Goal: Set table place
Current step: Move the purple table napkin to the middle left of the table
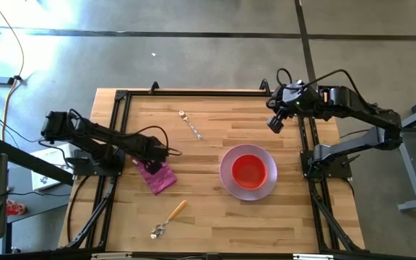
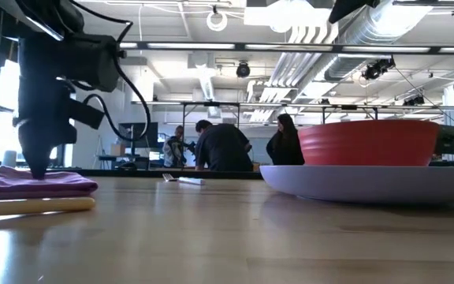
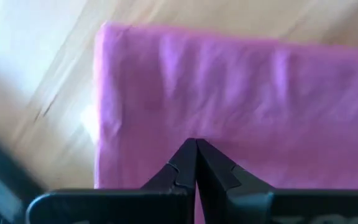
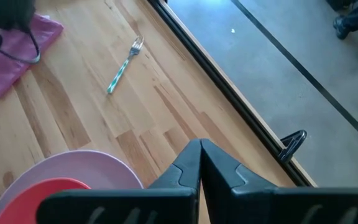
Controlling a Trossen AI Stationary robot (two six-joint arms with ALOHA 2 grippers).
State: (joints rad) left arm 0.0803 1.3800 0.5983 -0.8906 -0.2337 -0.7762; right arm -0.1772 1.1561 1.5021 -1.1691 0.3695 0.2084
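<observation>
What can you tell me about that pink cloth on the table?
The napkin is a magenta cloth, folded into a flat, slightly rumpled rectangle. It lies askew on the wooden table, left of the plate and above the spoon. The left end effector, fingers shut, points down at its upper end.

- Both arms are basically all black, chunky boxy joint housings joined by slimmer links.
- Left arm (image 1: pixel 100 137), centre-left in the overhead shot, has thin black cables looping loose off its wrist end.
- Right arm (image 1: pixel 345 108), upper right, has a cable arcing over its top, plus a bulky block near the wrist.
- Left tool (image 3: pixel 196 163): matte black fingers, angular, stepped notches along the inner edges, tapering to points.
- Right tool (image 4: pixel 199 163) is the same design, same black plastic-looking finish.
</observation>
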